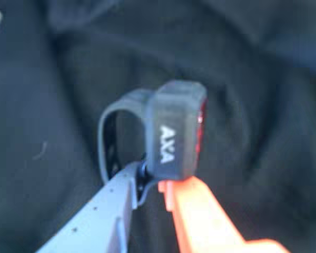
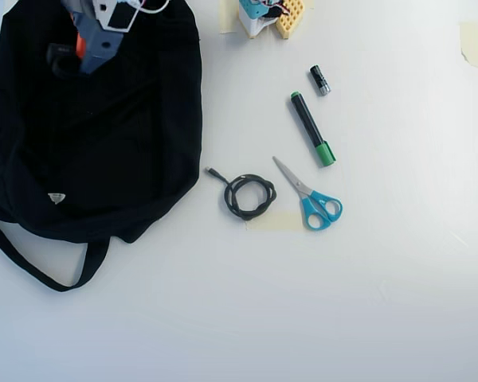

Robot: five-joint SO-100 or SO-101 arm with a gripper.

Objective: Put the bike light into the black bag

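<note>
Hand (image 1: 150, 184) grips blocky rubber-strapped bike light (image 1: 176, 129) over soft black bag (image 2: 127, 143)

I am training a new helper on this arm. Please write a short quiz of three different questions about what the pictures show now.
1. True or false: the gripper holds the bike light over the black bag.
2. In the overhead view, which thing lies nearest the bag? A) scissors B) coiled cable C) battery
3. Fill in: the marker has a ____ cap.

Key: 1 true; 2 B; 3 green.
</note>
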